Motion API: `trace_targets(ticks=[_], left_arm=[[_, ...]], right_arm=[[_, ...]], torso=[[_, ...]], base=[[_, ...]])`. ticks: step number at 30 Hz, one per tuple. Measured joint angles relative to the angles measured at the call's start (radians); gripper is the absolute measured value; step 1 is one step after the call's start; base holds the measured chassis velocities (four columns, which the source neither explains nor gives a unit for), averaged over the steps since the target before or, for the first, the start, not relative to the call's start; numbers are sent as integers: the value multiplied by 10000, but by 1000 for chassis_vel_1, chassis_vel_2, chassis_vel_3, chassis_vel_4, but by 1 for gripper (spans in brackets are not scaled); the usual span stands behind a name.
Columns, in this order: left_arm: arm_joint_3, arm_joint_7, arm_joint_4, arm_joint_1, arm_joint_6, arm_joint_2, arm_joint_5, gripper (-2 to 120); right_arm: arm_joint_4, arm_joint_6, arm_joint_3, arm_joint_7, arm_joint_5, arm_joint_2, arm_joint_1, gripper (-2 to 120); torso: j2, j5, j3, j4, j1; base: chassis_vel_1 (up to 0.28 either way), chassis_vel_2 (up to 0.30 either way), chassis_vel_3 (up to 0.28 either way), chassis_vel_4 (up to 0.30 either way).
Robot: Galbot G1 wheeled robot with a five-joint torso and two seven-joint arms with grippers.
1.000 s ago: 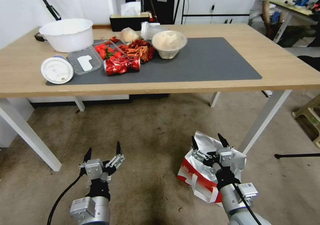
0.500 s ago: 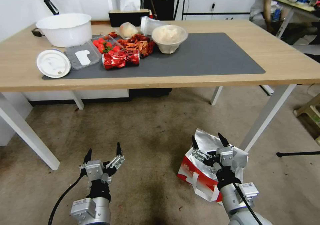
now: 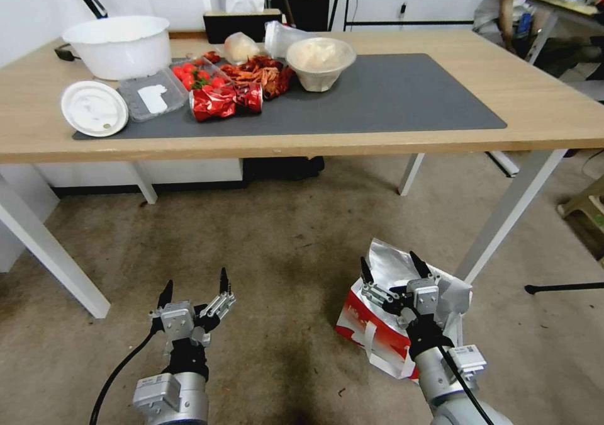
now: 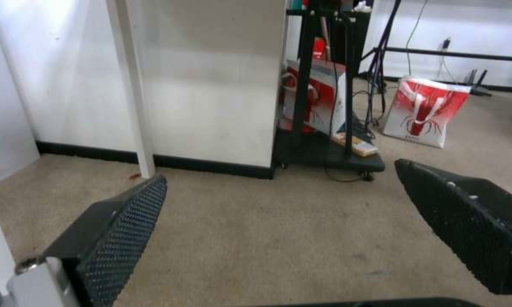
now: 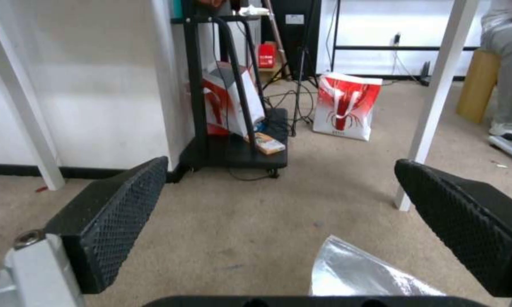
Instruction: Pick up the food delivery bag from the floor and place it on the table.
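Low | right pincer [image 3: 394, 266] wide open, empty, above food delivery bag [image 3: 371, 332] | left pincer [image 3: 194, 284] open, empty over floor [image 3: 264, 242]

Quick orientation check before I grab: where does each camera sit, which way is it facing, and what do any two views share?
Head view: high, looking down at the table, floor, food delivery bag; left gripper and right gripper both open.
Left wrist view: low, facing along the floor under the table; own fingers.
Right wrist view: low, above the bag's foil lining; own fingers.
Both wrist views share a red-and-white lobster bag.
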Motion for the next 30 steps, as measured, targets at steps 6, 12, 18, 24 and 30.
trace_targets(ticks=[6, 12, 18, 24, 30], left_arm=[[3, -1, -20, 18, -10, 28, -1, 100], [7, 0, -69, 44, -21, 44, -1, 100], [8, 0, -67, 35, -50, 48, 0, 100], [2, -11, -54, 16, -51, 66, 0, 100], [9, -13, -35, 9, -52, 54, -1, 100]], right_arm=[[0, 7, -3, -4, -17, 23, -3, 100], [0, 28, 1, -13, -24, 29, -25, 100], [0, 37, 2, -19, -30, 42, -29, 100], [0, 43, -5, -22, -43, 58, -43, 100], [0, 52, 4, -22, -44, 37, -53, 100]], torso=[[-240, 0, -175, 0, -63], [-441, 0, -326, 0, -110], [-662, -1, -517, 0, -143], [-922, -1, -716, 0, -204], [-1107, -1, -884, 0, -222]], base=[[0, 0, 0, 0], [0, 0, 0, 0], [0, 0, 0, 0], [0, 0, 0, 0], [0, 0, 0, 0]])
